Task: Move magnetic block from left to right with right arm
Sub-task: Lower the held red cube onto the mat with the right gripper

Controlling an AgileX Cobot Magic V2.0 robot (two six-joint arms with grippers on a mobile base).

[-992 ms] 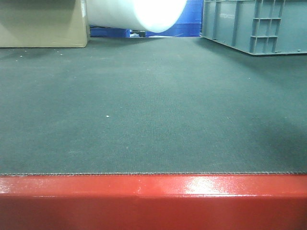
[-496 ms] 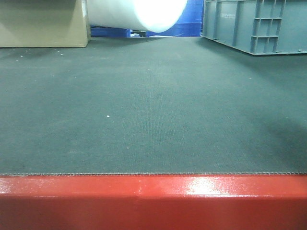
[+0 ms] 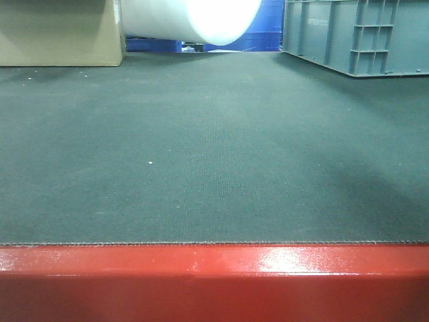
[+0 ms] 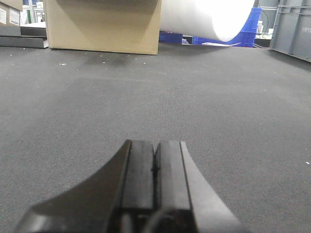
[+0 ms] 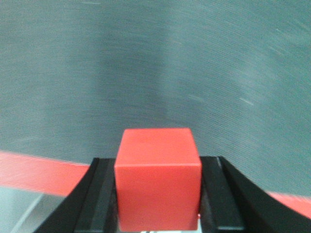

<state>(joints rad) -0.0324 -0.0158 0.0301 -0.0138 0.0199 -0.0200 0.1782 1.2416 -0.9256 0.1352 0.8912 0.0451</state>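
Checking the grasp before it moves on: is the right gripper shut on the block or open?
Shut on it: the block sits clamped between the right gripper's black fingers.

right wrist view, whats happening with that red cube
The right gripper holds the small matte red-orange cube between its black fingers, carried above the dark grey felt tabletop near its glossy red rim. The picture is motion-blurred. The left gripper rests shut and empty, low over the mat.

Bench point(image 3: 214, 168) covered in dark grey-green mat, glossy red rim point(image 3: 214, 275) at near edge. Behind: cardboard box point(image 3: 60, 33) far left, white roll point(image 3: 191, 19) centre, blue crate point(image 3: 268, 27) behind it, grey crate point(image 3: 355, 33) far right. Glare on roll and rim.
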